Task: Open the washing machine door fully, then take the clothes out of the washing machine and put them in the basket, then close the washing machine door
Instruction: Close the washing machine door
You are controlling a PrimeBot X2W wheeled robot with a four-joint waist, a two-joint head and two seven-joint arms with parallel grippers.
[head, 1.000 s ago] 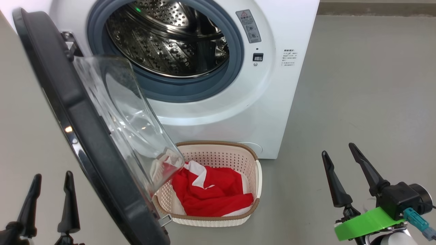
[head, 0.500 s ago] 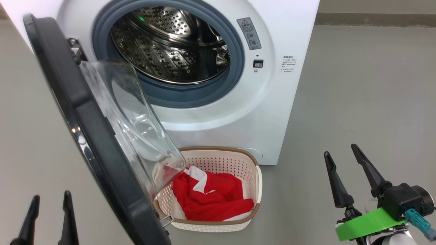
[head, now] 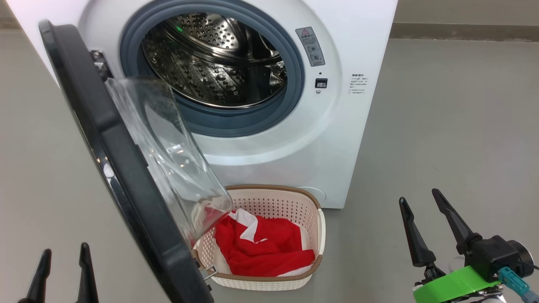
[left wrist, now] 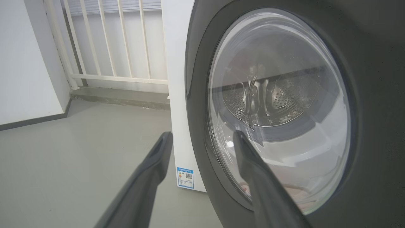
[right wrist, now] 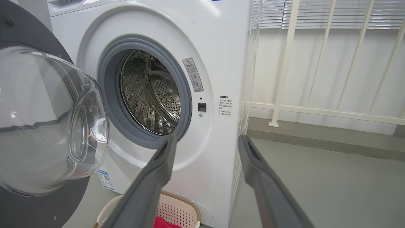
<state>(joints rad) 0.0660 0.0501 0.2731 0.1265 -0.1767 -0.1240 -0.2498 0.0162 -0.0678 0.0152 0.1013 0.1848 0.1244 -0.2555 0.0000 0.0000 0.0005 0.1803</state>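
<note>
We judge that 2 of the 3 steps are done. The washing machine door (head: 126, 168) stands swung out to our left, and the steel drum (head: 214, 63) of the washing machine (head: 328, 126) looks bare. The red clothes (head: 261, 248) lie in the basket (head: 273, 194) on the floor (head: 442, 126) just in front of the machine. What is left is closing the door.

The left gripper (head: 65, 250) and the right gripper (head: 419, 195) both have their fingers spread apart and hold nothing. In the left wrist view the left gripper faces the door's outer side, near its glass, so a push from there toward the machine seems the natural next move.

The door's lower edge hangs over the basket's left end; we cannot tell whether it clears the rim. The floor to the right of the machine gives the right arm room.
</note>
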